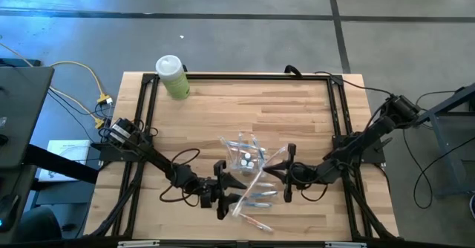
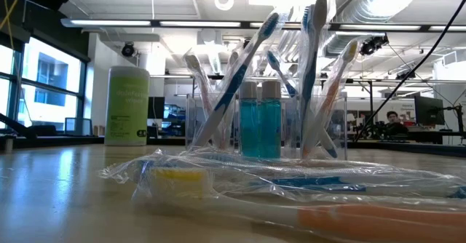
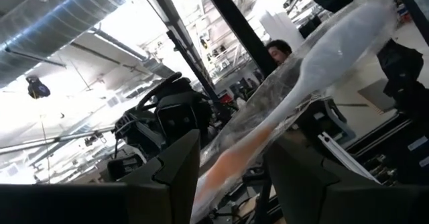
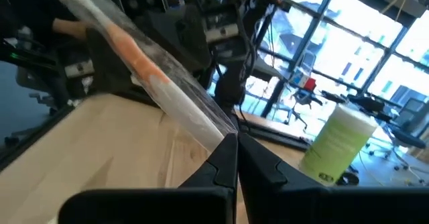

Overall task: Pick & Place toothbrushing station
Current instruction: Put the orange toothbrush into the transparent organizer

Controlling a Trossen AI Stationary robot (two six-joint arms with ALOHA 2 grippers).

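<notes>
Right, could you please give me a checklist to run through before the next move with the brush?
1. Right tool shut on the wrapped end of the brush: ok.
2. Left tool part open around the same brush: ok.
3. Brush lifted off the table: ok.
4. Holder upright, with brushes and tubes standing in it: ok.
5. Free slot in the holder for this brush: cannot tell.
6. Bottle out of the way at the far corner: ok.
</notes>
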